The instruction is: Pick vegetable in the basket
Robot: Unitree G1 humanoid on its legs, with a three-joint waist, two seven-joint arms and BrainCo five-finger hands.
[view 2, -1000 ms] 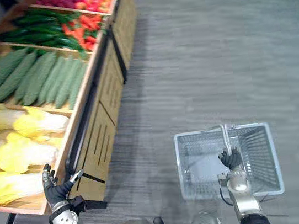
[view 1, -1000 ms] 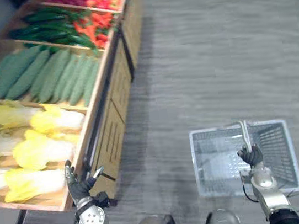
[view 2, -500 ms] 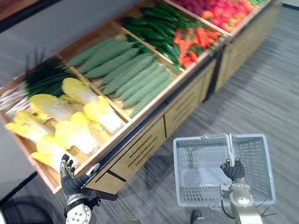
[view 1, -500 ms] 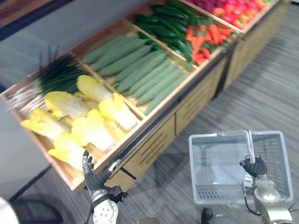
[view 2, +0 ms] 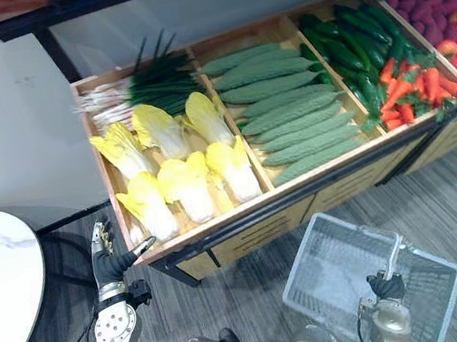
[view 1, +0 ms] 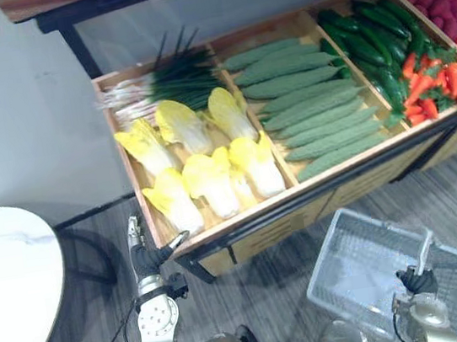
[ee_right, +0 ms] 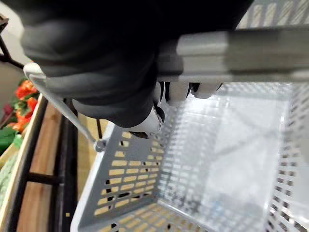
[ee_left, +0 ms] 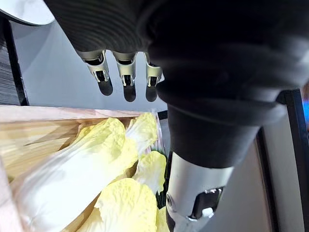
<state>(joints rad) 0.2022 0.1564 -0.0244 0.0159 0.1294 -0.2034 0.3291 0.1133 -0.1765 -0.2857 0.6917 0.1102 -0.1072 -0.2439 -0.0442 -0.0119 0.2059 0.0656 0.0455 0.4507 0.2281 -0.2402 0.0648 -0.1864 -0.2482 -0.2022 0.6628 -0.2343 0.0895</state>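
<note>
Left hand [view 1: 144, 258] at lower left, fingers straight and released, just off the front corner of the wooden stand [view 1: 251, 210]. It is near the yellow cabbages [view 1: 212, 177], which lie in the stand's left compartment at centre-left of frame, with green gourds [view 1: 310, 117] in the next compartment. Right hand [view 1: 416, 281] at lower right is clenched round the handle [view 1: 426, 243] of the grey basket [view 1: 323, 253] - tilted, below the stand in frame.

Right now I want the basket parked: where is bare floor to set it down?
Bare grey floor lies between the wooden vegetable stand, the round white table and the grey mesh basket in the right hand. The stand's bins are crowded.
</note>
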